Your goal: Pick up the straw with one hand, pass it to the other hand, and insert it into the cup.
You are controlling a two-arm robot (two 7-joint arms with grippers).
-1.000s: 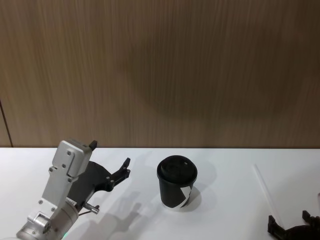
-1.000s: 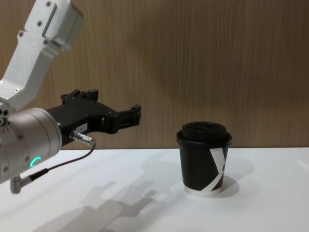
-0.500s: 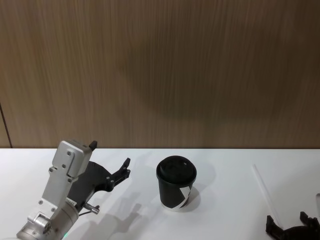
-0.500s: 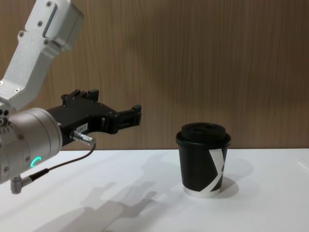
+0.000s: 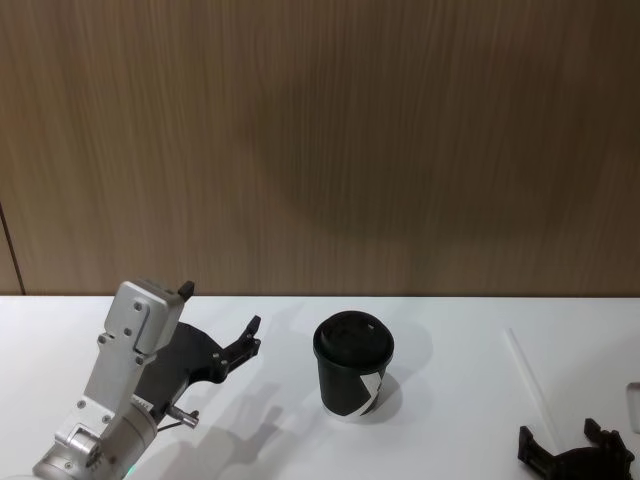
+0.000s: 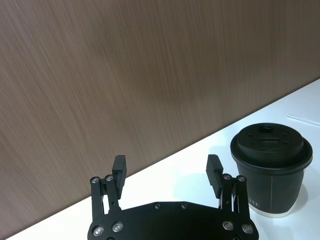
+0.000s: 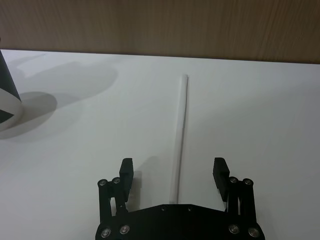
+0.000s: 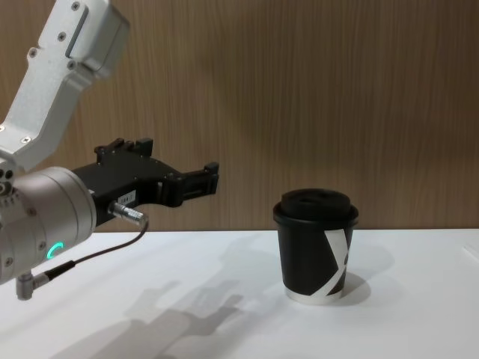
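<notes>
The black cup [image 5: 354,368] with its domed lid stands upright mid-table, also seen in the chest view [image 8: 316,248]. The white straw [image 5: 527,385] lies flat on the table to its right. My right gripper [image 5: 560,436] is open at the straw's near end. In the right wrist view the straw [image 7: 181,127] runs out from between that gripper's [image 7: 172,169] spread fingers, with nothing held. My left gripper [image 5: 220,308] hovers open and empty to the left of the cup. The left wrist view shows the cup [image 6: 270,175] beyond one finger of the left gripper [image 6: 166,167].
The white table [image 5: 450,330] ends at a wood-panel wall [image 5: 320,150] right behind the cup. A thin dark cable [image 8: 97,250] loops under my left wrist. The cup's edge [image 7: 7,100] shows far from the right gripper.
My right gripper has shifted a little to the left, so its fingers now straddle the straw's near end. The left arm and the cup have stayed put.
</notes>
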